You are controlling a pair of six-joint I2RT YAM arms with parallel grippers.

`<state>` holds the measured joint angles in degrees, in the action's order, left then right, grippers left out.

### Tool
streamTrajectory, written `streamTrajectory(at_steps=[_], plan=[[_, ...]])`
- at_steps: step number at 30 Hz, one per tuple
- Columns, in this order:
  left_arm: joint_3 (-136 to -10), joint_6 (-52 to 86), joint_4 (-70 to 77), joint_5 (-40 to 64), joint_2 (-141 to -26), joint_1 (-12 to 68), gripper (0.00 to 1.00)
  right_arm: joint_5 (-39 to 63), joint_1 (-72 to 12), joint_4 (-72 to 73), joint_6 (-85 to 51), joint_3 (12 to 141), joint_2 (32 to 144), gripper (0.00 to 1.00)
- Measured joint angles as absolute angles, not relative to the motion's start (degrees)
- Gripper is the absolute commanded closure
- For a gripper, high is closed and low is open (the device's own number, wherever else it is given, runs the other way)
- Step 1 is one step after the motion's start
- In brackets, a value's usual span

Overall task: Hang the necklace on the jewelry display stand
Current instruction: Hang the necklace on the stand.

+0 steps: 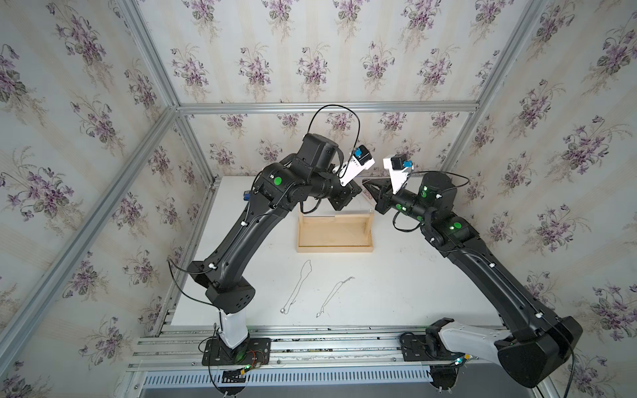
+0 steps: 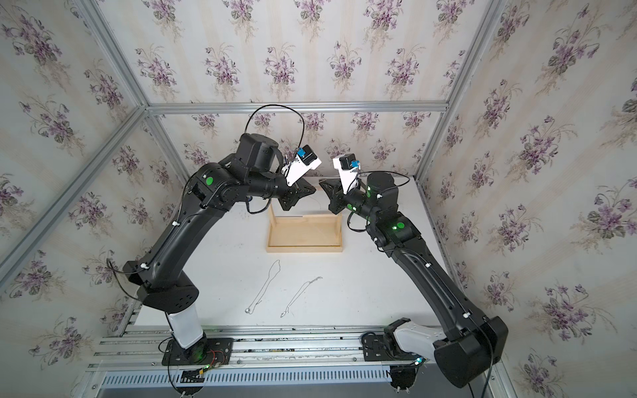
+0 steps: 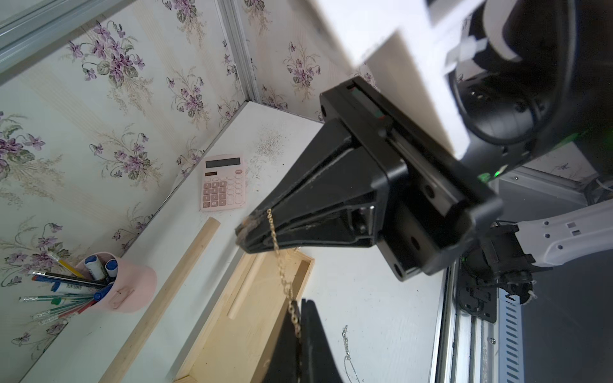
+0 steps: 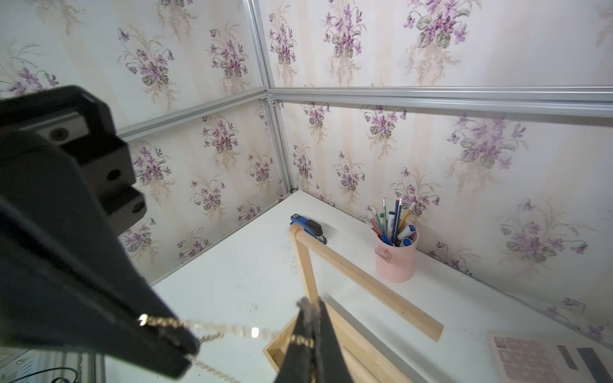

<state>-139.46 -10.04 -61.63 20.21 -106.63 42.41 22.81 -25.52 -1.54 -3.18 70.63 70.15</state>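
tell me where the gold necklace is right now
In the left wrist view the gold necklace runs through the air between the left gripper and the right gripper, both shut on it, just above the jewelry display stand.

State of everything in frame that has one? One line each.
left end effector: shut on gold necklace
right end effector: shut on gold necklace
gold necklace: strung between both end effectors, not on stand
jewelry display stand: upright, crossbar bare
other necklaces: lying flat, untouched
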Motion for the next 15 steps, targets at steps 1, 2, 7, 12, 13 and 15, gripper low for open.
streamTrajectory(at_steps=[1, 2, 7, 12, 13, 15], plan=[[-139.5, -10.0, -61.6, 19.5, -107.3, 42.4, 1.00, 22.7, -25.2, -1.2, -3.3, 70.5, 70.5, 1.00], [-139.6, -10.0, -61.6, 19.1, -108.0, 42.4, 1.00, 22.7, -25.1, -0.7, -3.3, 70.4, 71.0, 1.00], [-139.7, -9.1, -61.6, 16.5, -110.8, 42.3, 1.00, 22.2, -24.5, 1.5, -3.2, 70.2, 72.9, 1.00], [-139.7, -8.3, -60.2, 14.9, -112.6, 41.9, 1.00, 21.3, -23.6, 3.6, -3.0, 68.7, 74.4, 1.00], [-139.7, -8.0, -60.0, 14.5, -112.9, 41.8, 1.00, 21.0, -23.3, 4.0, -3.0, 68.3, 74.7, 1.00], [-139.7, -7.5, -59.5, 14.0, -113.3, 41.6, 1.00, 20.8, -22.7, 4.9, -3.0, 67.7, 75.6, 1.00]])
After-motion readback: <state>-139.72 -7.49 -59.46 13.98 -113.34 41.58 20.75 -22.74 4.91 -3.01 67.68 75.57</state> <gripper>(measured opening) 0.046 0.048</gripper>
